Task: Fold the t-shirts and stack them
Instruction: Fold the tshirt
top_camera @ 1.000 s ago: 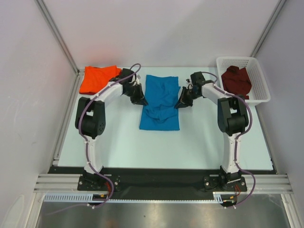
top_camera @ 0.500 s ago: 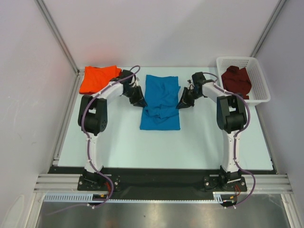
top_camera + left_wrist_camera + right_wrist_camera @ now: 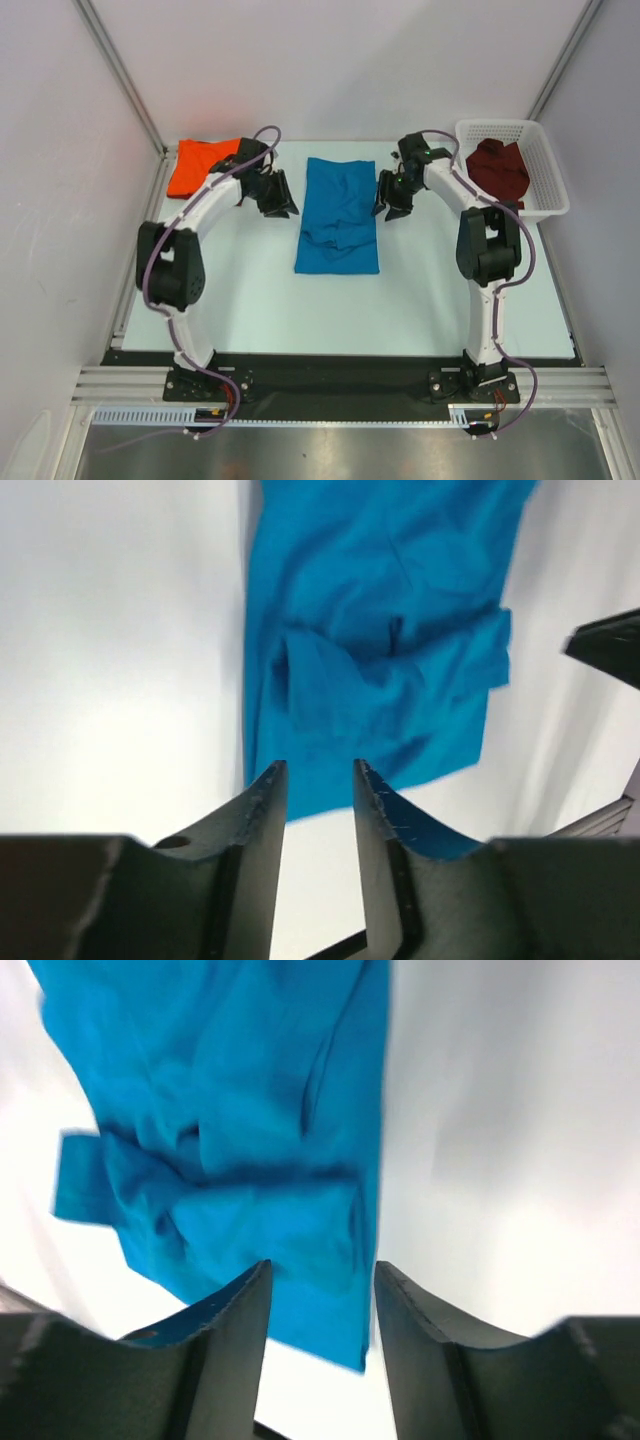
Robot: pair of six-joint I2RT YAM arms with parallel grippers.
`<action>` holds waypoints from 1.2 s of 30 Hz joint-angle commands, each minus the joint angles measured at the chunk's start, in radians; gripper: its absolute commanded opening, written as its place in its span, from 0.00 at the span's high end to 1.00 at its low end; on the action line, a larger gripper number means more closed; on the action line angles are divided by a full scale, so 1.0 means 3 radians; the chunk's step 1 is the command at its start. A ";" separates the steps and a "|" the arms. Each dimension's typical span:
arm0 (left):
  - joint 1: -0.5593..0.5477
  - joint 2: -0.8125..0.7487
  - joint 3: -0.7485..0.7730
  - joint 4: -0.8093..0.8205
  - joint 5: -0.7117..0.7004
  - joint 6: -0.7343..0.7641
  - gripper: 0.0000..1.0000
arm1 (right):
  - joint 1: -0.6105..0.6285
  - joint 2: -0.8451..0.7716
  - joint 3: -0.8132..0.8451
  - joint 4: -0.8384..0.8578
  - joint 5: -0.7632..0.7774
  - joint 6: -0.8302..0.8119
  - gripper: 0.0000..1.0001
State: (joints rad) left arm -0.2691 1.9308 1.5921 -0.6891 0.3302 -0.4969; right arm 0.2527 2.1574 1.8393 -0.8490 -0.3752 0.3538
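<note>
Table (image 3: 250, 300) pale, white walls (image 3: 350, 60); blue t-shirt (image 3: 338, 215) centre, basket (image 3: 548, 172) right.

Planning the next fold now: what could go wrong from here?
1. The blue shirt is bunched at its near half; folding over that may leave a lumpy, crooked bundle.
2. The left tool and right tool stand open beside it; a regrasp may catch only one layer.
3. The left arm passes over the orange shirt and could drag it.
</note>
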 commanded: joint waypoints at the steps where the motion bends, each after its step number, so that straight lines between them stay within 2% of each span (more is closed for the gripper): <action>1: -0.0207 -0.0616 -0.0331 0.0011 -0.0220 0.0097 0.64 | 0.0409 -0.0319 -0.0010 -0.0432 0.0472 -0.0142 0.52; 2: -0.0324 -0.0698 -0.0544 0.0027 -0.0257 0.0092 0.65 | 0.0577 -0.0385 -0.0096 -0.0432 0.0635 -0.0071 0.58; 3: -0.0381 -0.0902 -0.0658 0.0103 -0.0297 0.0071 0.68 | 0.0655 -0.0416 -0.0133 -0.0412 0.0728 -0.0009 0.60; 7: -0.0575 -0.1225 -0.1195 0.0353 -0.0344 -0.0031 0.69 | 0.0988 -0.0442 -0.0251 -0.0264 0.0974 0.0226 0.59; 11: -0.0596 -0.1221 -0.1553 0.0523 -0.0242 -0.0108 0.71 | 0.1177 -0.0304 -0.0225 -0.0259 0.1122 0.0497 0.59; 19: -0.0545 -0.1241 -0.1717 0.0579 -0.0165 -0.0031 0.72 | 0.1341 -0.0284 -0.0537 0.0150 0.1245 0.0988 0.62; 24: -0.0535 -0.1496 -0.1906 0.0508 -0.0236 -0.0057 0.71 | 0.1367 -0.0064 -0.0333 0.0171 0.1526 0.0932 0.63; 33: -0.0412 -0.1778 -0.1978 0.0334 -0.0216 0.0051 0.71 | 0.1300 0.0197 -0.0144 0.0207 0.1608 0.0907 0.62; 36: -0.0397 -0.1829 -0.1993 0.0334 -0.0221 0.0071 0.70 | 0.1259 0.0319 0.0106 0.0141 0.1639 0.0866 0.62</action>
State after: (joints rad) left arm -0.3977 1.4250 1.0077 -0.5877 0.2646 -0.5030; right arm 0.6491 2.2124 1.7786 -0.8318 0.0582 0.6178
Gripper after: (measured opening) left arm 0.294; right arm 0.380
